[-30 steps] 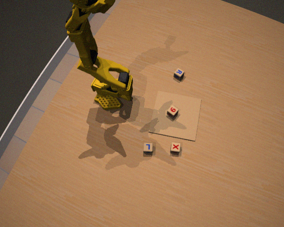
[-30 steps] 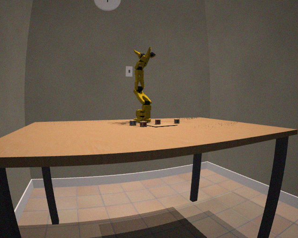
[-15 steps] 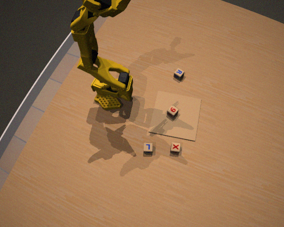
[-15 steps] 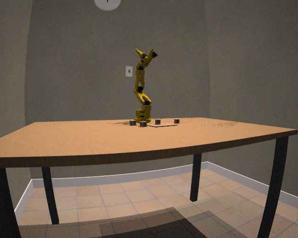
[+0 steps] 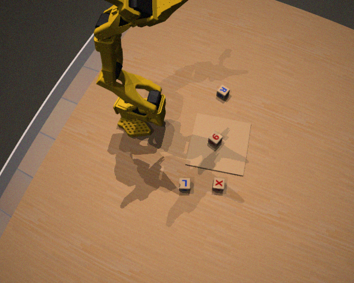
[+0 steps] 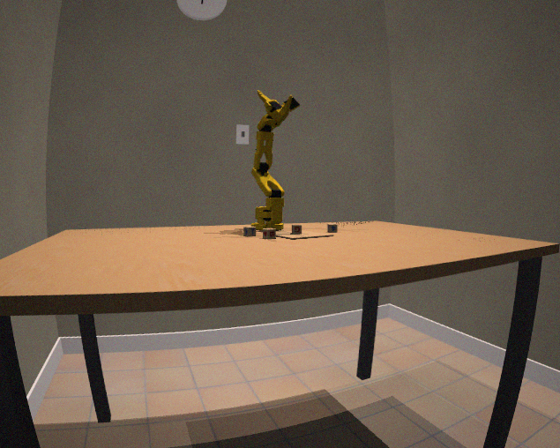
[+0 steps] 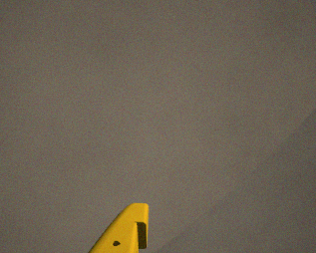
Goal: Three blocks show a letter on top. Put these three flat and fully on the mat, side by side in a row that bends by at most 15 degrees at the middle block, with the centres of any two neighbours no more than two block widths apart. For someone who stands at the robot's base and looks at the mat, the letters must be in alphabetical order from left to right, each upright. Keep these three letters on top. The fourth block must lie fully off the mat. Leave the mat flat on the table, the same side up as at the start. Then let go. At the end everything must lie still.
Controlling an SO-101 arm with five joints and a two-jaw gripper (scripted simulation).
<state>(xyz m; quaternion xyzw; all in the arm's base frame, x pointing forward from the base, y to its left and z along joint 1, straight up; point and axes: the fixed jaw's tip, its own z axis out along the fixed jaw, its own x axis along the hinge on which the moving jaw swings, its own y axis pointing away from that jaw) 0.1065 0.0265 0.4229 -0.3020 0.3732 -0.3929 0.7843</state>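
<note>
The pale square mat [image 5: 239, 130] [image 6: 314, 236] lies flat. A block with a red 6 or 9 on top [image 5: 215, 138] [image 6: 296, 229] sits on it, left of its middle in the top view. The block with a blue R [image 5: 223, 91] [image 6: 332, 227] is off the mat, above it in that view. The L block [image 5: 184, 184] [image 6: 249, 231], blue, and the X block [image 5: 218, 184] [image 6: 269, 233], red, stand off the mat below its lower edge, L further left. My gripper [image 6: 275, 93] is open and empty, raised high above the table; one jaw tip shows in the wrist view.
The yellow arm [image 5: 108, 61] [image 6: 265, 149] rises from its base [image 5: 140, 112] [image 6: 273, 212], left of the mat in the top view. Arm shadows cross the mat and the wooden table [image 5: 277, 213] [image 6: 197, 265]. The wrist view shows mostly wall.
</note>
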